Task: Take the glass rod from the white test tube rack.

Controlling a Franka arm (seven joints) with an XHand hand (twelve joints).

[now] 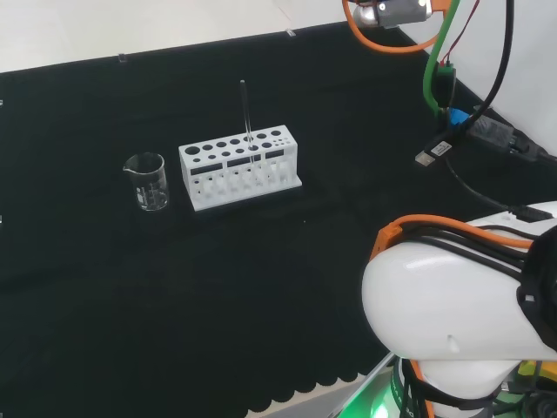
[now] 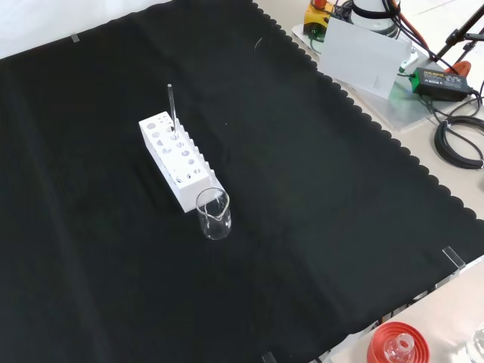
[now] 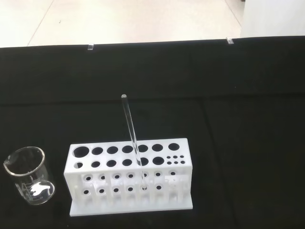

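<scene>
A thin glass rod point(image 3: 132, 139) leans slightly in a hole of the white test tube rack point(image 3: 129, 179) on the black-clothed desk point(image 1: 287, 287), beside an empty beaker point(image 3: 29, 175); likely light, stiff, slippery and fragile, best pinched near its free upper end; fingers' state cannot be told.

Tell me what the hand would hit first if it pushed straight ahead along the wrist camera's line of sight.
Probably the glass rod standing in the white test tube rack, which lie nearly dead ahead; depth is unclear. The beaker sits off to one side.
</scene>
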